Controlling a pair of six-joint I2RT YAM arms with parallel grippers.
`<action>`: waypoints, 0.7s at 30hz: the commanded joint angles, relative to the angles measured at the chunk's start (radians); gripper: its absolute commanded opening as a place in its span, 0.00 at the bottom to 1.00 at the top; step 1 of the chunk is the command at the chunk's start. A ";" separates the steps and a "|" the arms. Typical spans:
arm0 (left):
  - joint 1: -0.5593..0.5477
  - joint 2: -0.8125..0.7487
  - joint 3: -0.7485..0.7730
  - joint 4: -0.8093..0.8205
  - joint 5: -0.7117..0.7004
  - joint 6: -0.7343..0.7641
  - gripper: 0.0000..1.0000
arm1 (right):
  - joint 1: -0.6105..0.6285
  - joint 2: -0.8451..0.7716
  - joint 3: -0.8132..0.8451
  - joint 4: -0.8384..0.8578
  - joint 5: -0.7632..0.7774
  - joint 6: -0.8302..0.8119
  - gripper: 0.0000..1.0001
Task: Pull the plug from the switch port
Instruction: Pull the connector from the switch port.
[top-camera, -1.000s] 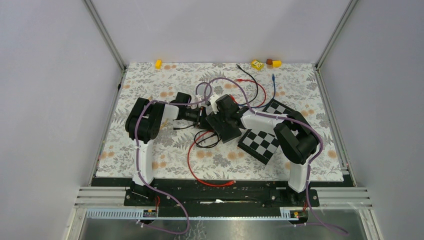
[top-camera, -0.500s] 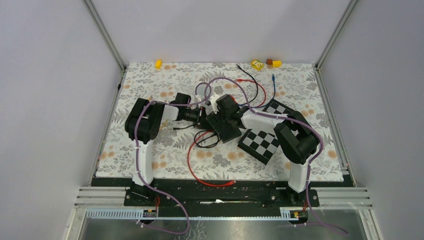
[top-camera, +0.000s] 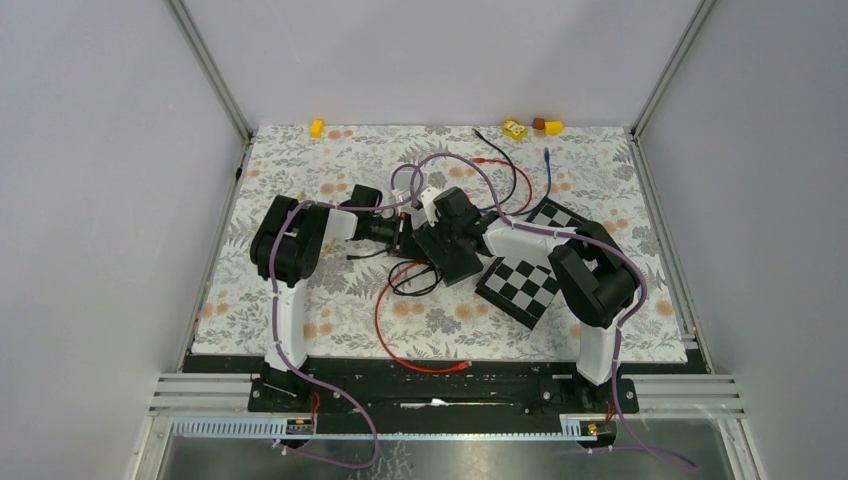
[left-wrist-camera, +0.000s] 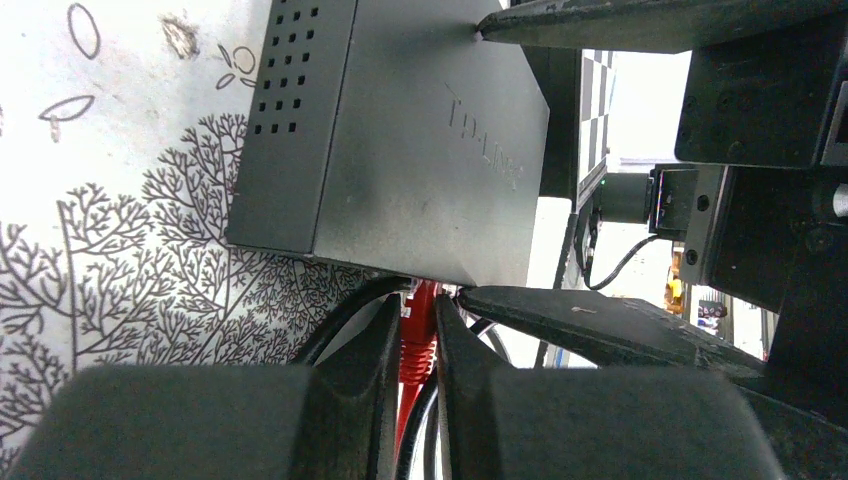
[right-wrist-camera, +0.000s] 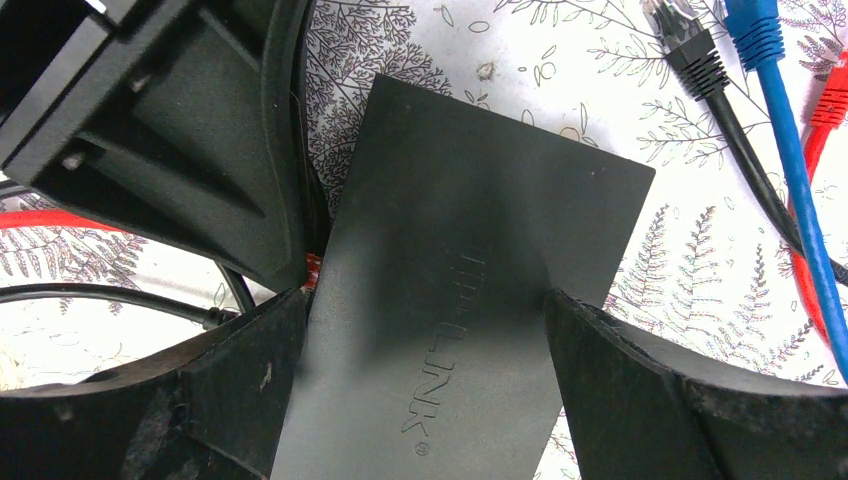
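The red plug sits in a port of the switch, which lies flat near the middle of the desk, away from every edge. The left jaws are clenched on the plug just outside the port. The right jaws, spread wide, clamp the switch across its body. The pull should run straight out along the port's line, with the right arm bracing. Whether the latch tab is pressed cannot be seen, and a sideways tug may jam it.
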 joint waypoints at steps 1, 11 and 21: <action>0.017 0.025 -0.060 -0.014 -0.135 0.040 0.00 | -0.057 0.017 -0.004 -0.039 0.087 -0.012 0.93; 0.023 0.031 0.016 -0.102 -0.138 0.068 0.00 | -0.058 0.028 -0.004 -0.039 0.088 -0.015 0.94; 0.032 0.022 -0.008 -0.072 -0.142 0.060 0.00 | -0.064 0.027 -0.004 -0.039 0.088 -0.016 0.93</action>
